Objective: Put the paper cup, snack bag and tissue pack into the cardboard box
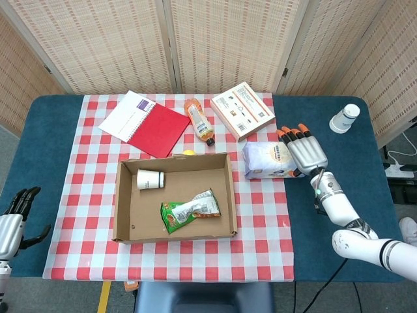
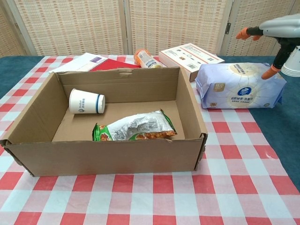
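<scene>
My right hand (image 1: 306, 151) hangs over the right end of the tissue pack (image 1: 270, 160), palm down, fingers spread and holding nothing. In the chest view the same hand (image 2: 276, 32) shows above the pack (image 2: 239, 86) with the orange thumb tip overlapping it, but I am not touching it.

The tissue pack lies flat on the checked cloth (image 1: 91, 195), just beside the right wall of the cardboard box (image 1: 122, 195), outside it, with its far end reaching toward the blue table top (image 1: 352, 189).

The box sits open at the middle of the cloth, nearer the front edge. Inside it the paper cup (image 1: 150, 179) lies on its side in the back left corner, and the snack bag (image 1: 190, 210) lies flat toward the front, right of centre. The chest view shows both on the box floor, cup (image 2: 86, 101) behind and bag (image 2: 134, 127) in front.

My left hand (image 1: 14, 218) is off the front left corner of the table, well apart from everything, fingers apart and empty.

Along the back edge of the cloth lie a red notebook (image 1: 144, 124), an orange bottle (image 1: 199, 119) on its side and a flat printed carton (image 1: 242, 110). A white cup stack (image 1: 344, 118) stands near the table's back right corner.
</scene>
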Controlling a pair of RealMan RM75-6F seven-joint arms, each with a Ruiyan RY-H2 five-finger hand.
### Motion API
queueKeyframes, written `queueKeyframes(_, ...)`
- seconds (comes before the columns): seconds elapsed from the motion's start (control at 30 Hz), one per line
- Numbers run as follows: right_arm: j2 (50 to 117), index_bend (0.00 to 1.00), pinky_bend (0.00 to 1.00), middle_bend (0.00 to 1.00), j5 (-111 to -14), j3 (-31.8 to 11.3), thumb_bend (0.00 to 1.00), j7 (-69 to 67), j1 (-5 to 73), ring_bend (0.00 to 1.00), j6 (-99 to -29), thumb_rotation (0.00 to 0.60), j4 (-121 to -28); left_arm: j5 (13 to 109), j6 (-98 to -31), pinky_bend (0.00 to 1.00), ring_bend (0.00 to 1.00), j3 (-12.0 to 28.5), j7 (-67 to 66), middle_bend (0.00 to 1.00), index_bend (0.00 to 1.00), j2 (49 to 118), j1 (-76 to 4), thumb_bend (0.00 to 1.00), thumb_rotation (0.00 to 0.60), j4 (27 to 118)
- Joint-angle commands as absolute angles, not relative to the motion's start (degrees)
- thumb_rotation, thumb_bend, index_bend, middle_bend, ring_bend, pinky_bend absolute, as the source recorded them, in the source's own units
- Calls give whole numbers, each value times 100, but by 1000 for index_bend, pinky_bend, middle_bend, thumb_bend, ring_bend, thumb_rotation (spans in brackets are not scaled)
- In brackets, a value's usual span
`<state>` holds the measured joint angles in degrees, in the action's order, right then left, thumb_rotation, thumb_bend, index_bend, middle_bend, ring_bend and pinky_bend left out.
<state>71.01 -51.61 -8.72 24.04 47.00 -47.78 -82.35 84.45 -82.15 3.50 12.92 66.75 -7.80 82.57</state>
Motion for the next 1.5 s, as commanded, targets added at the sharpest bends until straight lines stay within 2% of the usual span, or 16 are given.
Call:
queueKeyframes(0.03, 7336, 0, 0, 0, -5249, -868, 0, 2207, 4758, 0, -4568, 600, -7883, 8435, -8204, 275, 0, 354, 1293, 39, 60, 6681, -785, 296, 600, 8247)
queueKeyframes(0.83, 8570, 0, 0, 0, -5265, -824, 0, 1670, 5113, 0, -3566, 600, -6016, 8420, -8153, 276, 0, 363, 1570, 39, 60, 6609, -793, 296, 600, 8262)
queueKeyframes(0.9, 8630, 0, 16, 0, -5330, -826, 0, 1615, 5103, 0, -3587, 600, -5929, 8420, -8157, 276, 0, 365, 1575, 39, 60, 6607, -792, 296, 600, 8263)
queueKeyframes(0.97, 8724, 15, 115, 22, -5481, -843, 0, 1533, 5064, 7, -3753, 600, -5828, 8421, -8155, 276, 0, 365, 1581, 39, 60, 6607, -793, 295, 600, 8262)
queueKeyframes(1.0, 8781, 39, 163, 47, -5579, -850, 0, 1483, 5036, 21, -3864, 600, -5767, 8425, -8151, 276, 0, 361, 1580, 39, 60, 6607, -795, 295, 600, 8262)
queueKeyframes(1.03, 8824, 113, 248, 105, -5646, -852, 0, 1450, 5016, 64, -3939, 600, -5719, 8426, -8146, 276, 0, 359, 1578, 40, 60, 6608, -796, 295, 600, 8261)
queueKeyframes(1.1, 8904, 249, 352, 183, -5765, -857, 0, 1388, 4982, 150, -4059, 600, -5623, 8426, -8140, 276, 0, 357, 1578, 40, 60, 6609, -798, 296, 600, 8261)
queueKeyframes(1.23, 9066, 463, 507, 325, -5998, -873, 0, 1207, 4910, 312, -4244, 600, -5397, 8421, -8150, 276, 0, 361, 1589, 39, 60, 6602, -793, 296, 600, 8265)
queueKeyframes(1.33, 9128, 560, 564, 370, -6135, -865, 0, 1119, 4872, 372, -4312, 600, -5295, 8421, -8149, 276, 0, 362, 1592, 39, 60, 6601, -794, 296, 600, 8262)
queueKeyframes(1.5, 8957, 642, 604, 401, -6257, -914, 0, 1144, 4832, 410, -4509, 600, -5449, 8418, -8130, 276, 0, 360, 1598, 39, 60, 6604, -802, 296, 600, 8253)
